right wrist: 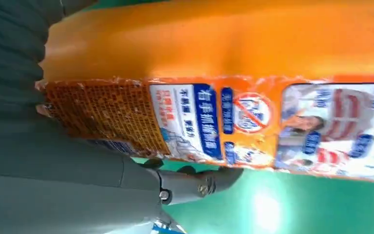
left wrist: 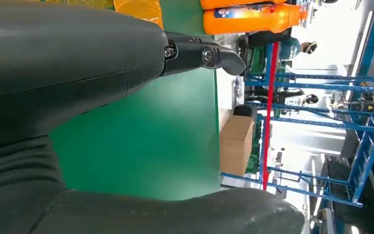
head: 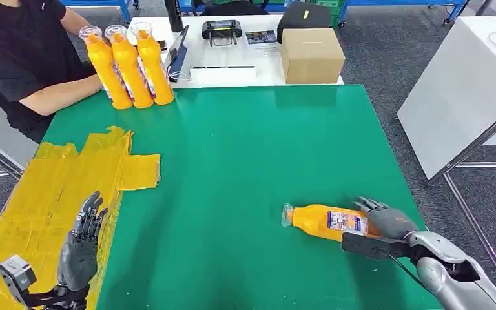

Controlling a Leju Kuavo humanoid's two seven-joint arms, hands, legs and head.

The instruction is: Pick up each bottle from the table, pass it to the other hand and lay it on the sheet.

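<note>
An orange bottle [head: 326,221] with a printed label lies on its side on the green table [head: 245,142] at the front right, cap toward the left. My right hand [head: 387,223] is open at its base end, fingers over the far side and thumb along the near side. The right wrist view shows the bottle [right wrist: 224,58] up close with the thumb touching the label's edge. My left hand [head: 81,248] hovers over the yellow sheet [head: 45,187] at the front left, fingers straight and apart, holding nothing. Three more orange bottles [head: 132,64] stand upright at the back left.
A person in black sits at the back left, forearm [head: 58,95] resting beside the standing bottles. A cardboard box [head: 311,55] and small devices lie on a white table behind. A white panel [head: 458,97] stands off the right edge.
</note>
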